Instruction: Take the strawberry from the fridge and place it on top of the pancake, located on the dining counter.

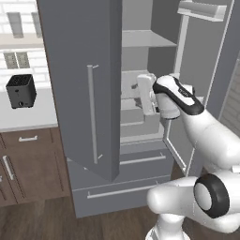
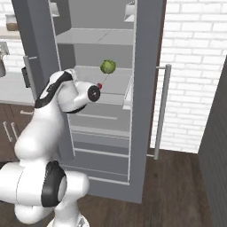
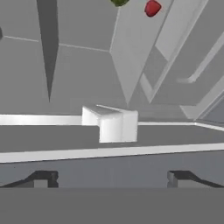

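Spread wide and empty, the gripper (image 3: pixel 111 179) sits at the open fridge (image 2: pixel 146 66), pointed into its pale shelves. Ahead of the fingertips and well apart lies the strawberry (image 3: pixel 152 8), on a shelf near its front edge, just beside the green leafy ball (image 2: pixel 107 66). Berry looks rounded; no clear long axis or pointing direction can be made out.

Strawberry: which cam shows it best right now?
Hand view: the strawberry is large, red and unobstructed near the top edge. Right base view has it as a tiny red dot on the fridge shelf, below the green leafy ball.
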